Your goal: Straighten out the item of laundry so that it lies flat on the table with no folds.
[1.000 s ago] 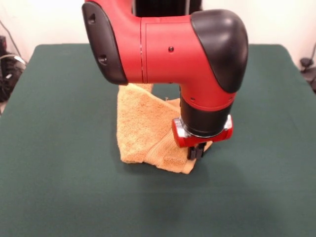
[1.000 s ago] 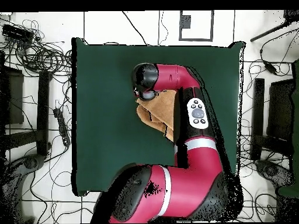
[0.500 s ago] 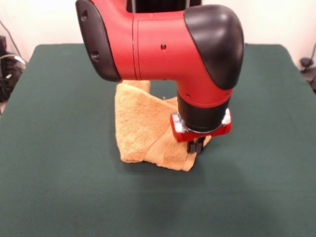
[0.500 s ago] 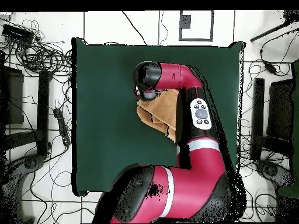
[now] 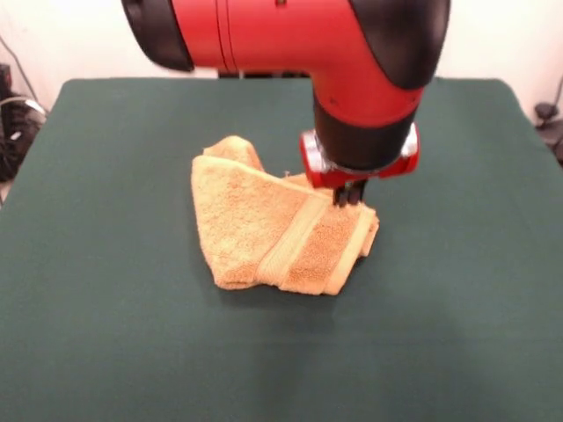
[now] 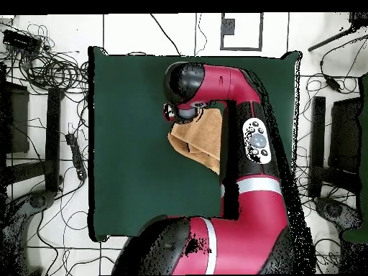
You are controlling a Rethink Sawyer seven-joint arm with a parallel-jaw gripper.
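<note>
The table (image 5: 106, 334) is covered in plain dark green cloth that lies smooth, with rounded corners showing at its far side in the front view. Beyond it stands a pale wall. In the overhead view the table (image 6: 129, 144) sits on a light floor strewn with black cables (image 6: 50, 72), with dark stands at both sides.

The towel (image 5: 273, 233) lies near the middle of the table, well apart from every edge. It is orange-tan terry cloth, bunched and folded over itself, with 1 flat woven band (image 5: 295, 242) running diagonally across the top layer and a rolled hump at its far left corner. From above, the towel (image 6: 201, 136) shows only partly beside the arm.

The red and black arm (image 5: 290, 44) comes down over the towel's right far corner. The gripper (image 5: 349, 193) has its dark fingertips close together at the cloth's upper edge; whether they pinch the cloth or only touch it cannot be told.
</note>
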